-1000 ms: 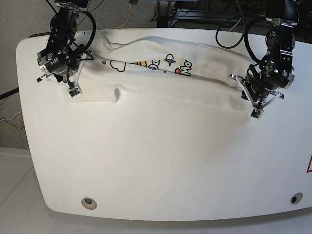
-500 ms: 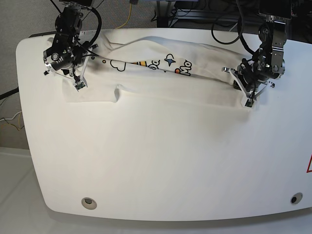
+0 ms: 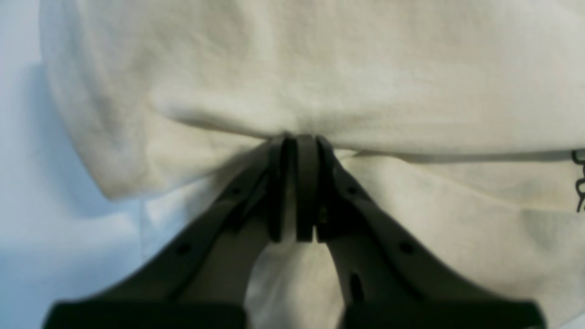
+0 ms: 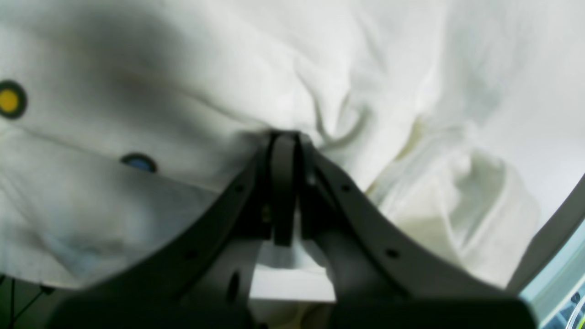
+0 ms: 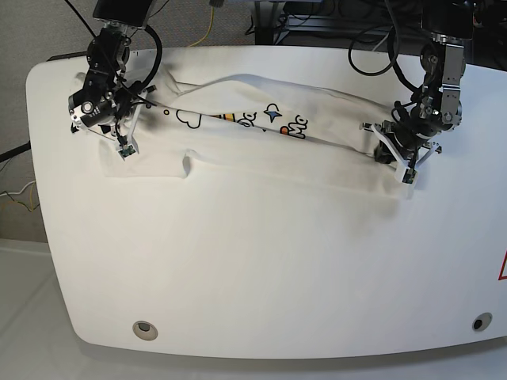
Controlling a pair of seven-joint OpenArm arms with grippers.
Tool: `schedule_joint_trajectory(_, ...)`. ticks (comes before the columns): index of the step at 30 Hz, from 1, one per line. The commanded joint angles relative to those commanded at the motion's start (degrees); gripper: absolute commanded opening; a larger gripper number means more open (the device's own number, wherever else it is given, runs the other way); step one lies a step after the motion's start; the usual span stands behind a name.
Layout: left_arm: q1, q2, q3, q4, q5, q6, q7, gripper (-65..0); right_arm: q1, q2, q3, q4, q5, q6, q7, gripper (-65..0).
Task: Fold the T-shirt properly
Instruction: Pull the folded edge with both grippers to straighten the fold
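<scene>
L claw [image 3: 295,141] is together, tips nipped on the T-shirt [image 5: 285,162], right by a fold edge running across the cloth. R claw [image 4: 290,139] is together too, clamped on the same shirt, w/ creases bunched up around the tips. Shirt lies across the far part of the white bench [image 5: 269,269], long & low, one claw at each end in the base view: L claw at that view's right end, R claw at its left. Part of the print [image 5: 269,119] shows along the middle, incl. a blue star shape & orange bits, partly covered by the near layer of cloth. Base view alone gives the whole shirt layout & both arms, plus two round fittings at the near corners of the bench, but the tips are too small there to read the grip. L wrist cam shows the layers up close: upper fold over a lower one, bluish bench surface at the side, only a scrap of black lettering at the edge. R wrist cam shows a yellow dot w/ dark ring, a blue dot, a crumpled bit of cloth by the bench edge, & a patterned blue-and-white thing [image 4: 573,306] in the corner, can't tell what.
</scene>
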Motion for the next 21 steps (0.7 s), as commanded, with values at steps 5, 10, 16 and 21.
schedule_joint_trajectory(5, -0.35, 0.0, 0.0, 0.0, 2.29, -0.18, 0.0, -62.9, 3.34, 0.0, 0.0, -2.73, 0.0, 0.0, 0.44, -63.7)
schedule_joint_trajectory(10, -1.41, 0.35, 0.0, 0.09, 5.36, -0.26, 0.0, -62.9, 6.68, 0.0, 0.0, -4.75, 0.0, 0.0, 0.53, -63.7)
schedule_joint_trajectory(16, -1.67, 0.35, 0.0, 0.0, 5.98, -0.26, 0.0, -62.9, 10.9, 0.0, 0.0, -8.0, 0.0, 0.0, 1.93, -63.7)
schedule_joint_trajectory(21, -3.6, 0.35, -0.09, -0.09, 7.03, -0.26, 0.0, -62.9, 13.45, 0.0, -0.09, -11.25, 0.0, 0.0, 4.13, -63.7)
